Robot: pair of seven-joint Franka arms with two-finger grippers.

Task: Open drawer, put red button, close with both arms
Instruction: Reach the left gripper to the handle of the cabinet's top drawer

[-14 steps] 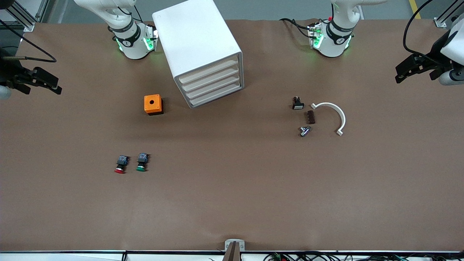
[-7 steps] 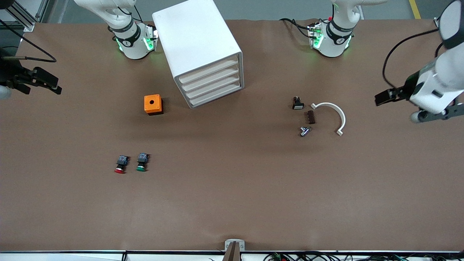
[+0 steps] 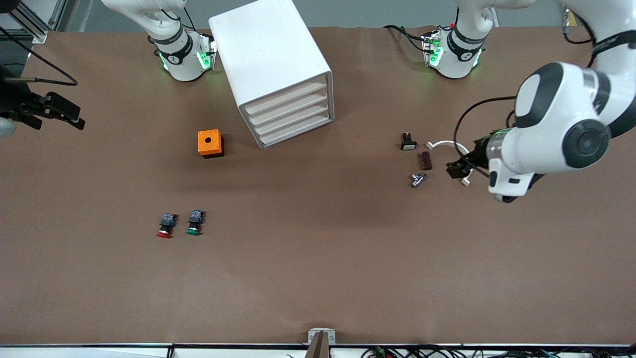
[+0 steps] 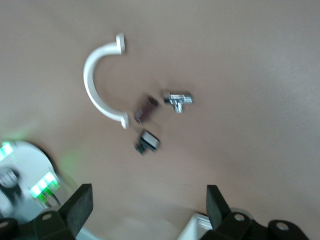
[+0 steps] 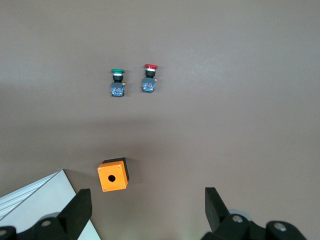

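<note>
The white cabinet (image 3: pixel 278 74) stands between the two arm bases, and all of its drawer fronts (image 3: pixel 290 117) are shut. The red button (image 3: pixel 164 226) (image 5: pixel 149 77) lies on the table beside a green button (image 3: pixel 194 223), nearer to the front camera than the orange box (image 3: pixel 209 143). My left gripper (image 3: pixel 453 169) (image 4: pixel 148 210) hangs open and empty over a white curved clip (image 3: pixel 449 145). My right gripper (image 3: pixel 79 118) (image 5: pixel 147 210) waits open and empty at the right arm's end of the table.
Beside the clip (image 4: pixel 97 82) lie a black-and-white switch (image 3: pixel 408 142), a brown block (image 3: pixel 426 160) and a metal fitting (image 3: pixel 418 179). The right wrist view also shows the green button (image 5: pixel 117 82), the orange box (image 5: pixel 113 175) and a cabinet corner (image 5: pixel 35 200).
The left arm has swung in from the table's end toward the middle, and its gripper now hangs over the white clip. The right arm and all objects have stayed still.
</note>
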